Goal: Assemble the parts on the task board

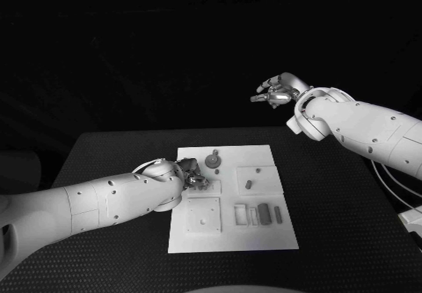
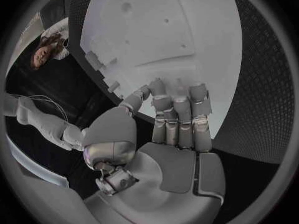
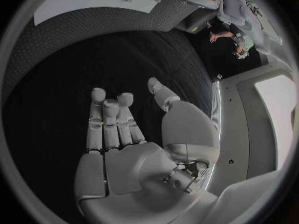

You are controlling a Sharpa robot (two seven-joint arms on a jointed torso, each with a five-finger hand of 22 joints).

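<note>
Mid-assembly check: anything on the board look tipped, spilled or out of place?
Nothing stands out. The task board lies flat on the table; the round part and the bars sit on it. The left hand is over the board, the right hand raised, empty.

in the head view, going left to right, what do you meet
white left arm → silver left hand at the board's left edge → round grey gear-like part → small grey upright part → white task board's right edge → raised silver right hand

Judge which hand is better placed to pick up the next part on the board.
Left, probably. The left hand hovers at the task board's left edge, close to the gear-like part. The right hand is raised beyond the table, holding nothing.
</note>
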